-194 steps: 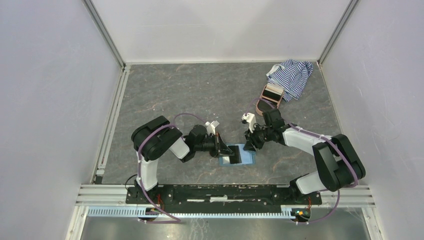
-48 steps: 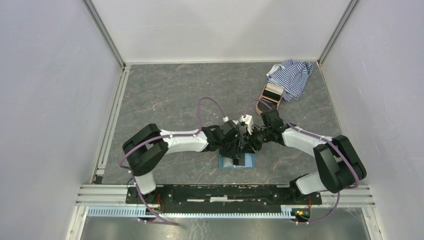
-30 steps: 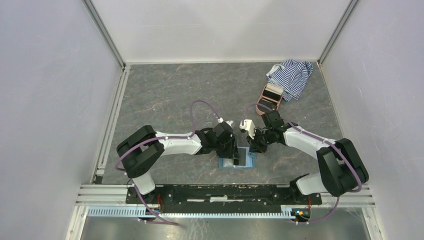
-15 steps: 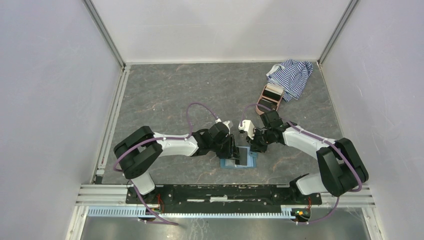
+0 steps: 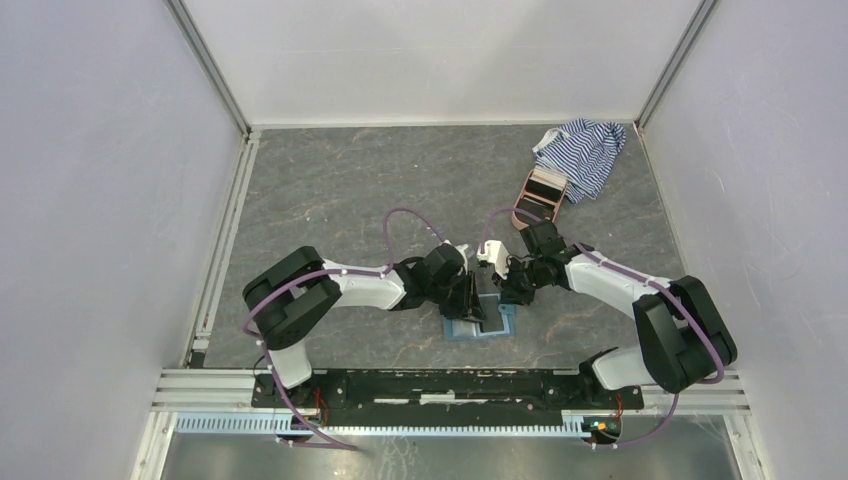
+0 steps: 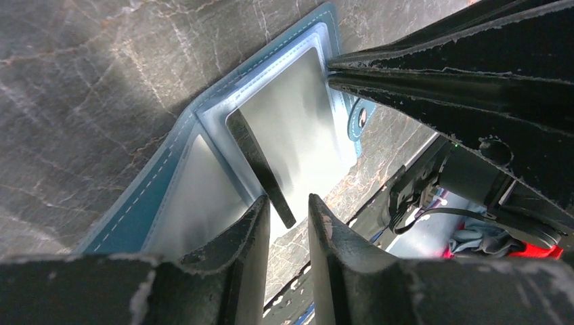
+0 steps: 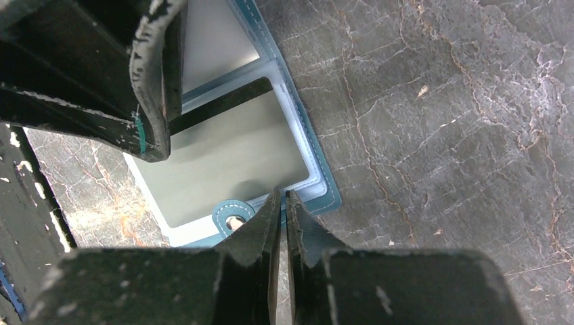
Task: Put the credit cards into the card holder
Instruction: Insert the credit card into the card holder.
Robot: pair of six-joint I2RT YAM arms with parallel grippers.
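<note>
Item: teal-blue card holder, lying opened flat on the grey marbled surface, low and centre in the top view, between the two arms. Its inside was paler blue, with clear sleeves on both halves and stitching along the rim. Its snap tab stuck out from the outer edge of one half. Item: one credit card, greyish, with a dark stripe along one long side. It lay flat on the half that carried the tab; glare washed out its face in the left wrist view. Whether it sat fully inside the sleeve could not be told. Item: left tool, at the bottom of its own view, fingers parted by a narrow gap. It was poised over the end of the dark stripe near the fold; whether it touched the card could not be told. Item: right tool, fingers pressed almost together with only a slit between them. Its tips were set on the card holder's pale inner rim, just beside the tab. Other items: a blue-white striped cloth in the upper right corner of the top view, and a pink case touching its lower left edge. Both were well apart from the card holder.
</note>
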